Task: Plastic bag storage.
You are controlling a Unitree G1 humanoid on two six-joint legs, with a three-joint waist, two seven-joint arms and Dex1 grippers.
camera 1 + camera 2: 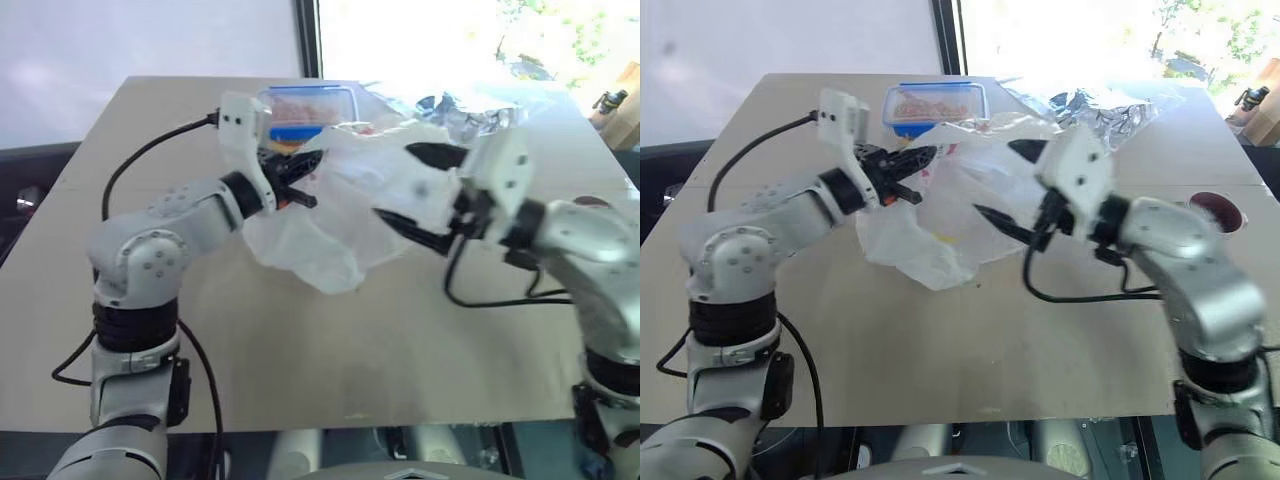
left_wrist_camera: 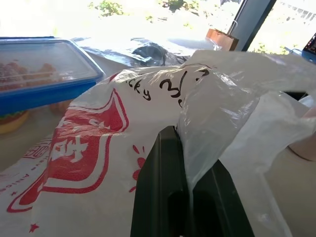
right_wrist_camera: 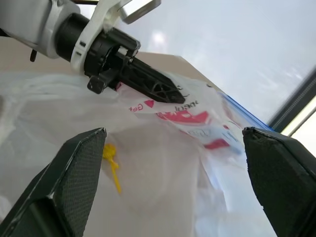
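Plastic bag [image 1: 940,215] hangs bunched between both arms, lifted at its far-left edge, rest sagging onto the tabletop [image 1: 970,340]. Left end effector [image 1: 296,182] pressed together, pinching a fold of bag film. Right end effector [image 1: 1012,182] spread wide, holding nothing, bag bulk just ahead of and between its fingers, so it looks nearer to the loose side. Bag's long axis runs roughly from one end effector to the other. Beyond left end effector: blue-lidded container [image 1: 935,103]; beyond right: clear wrap [image 1: 1105,108]. Open tabletop on the near side.
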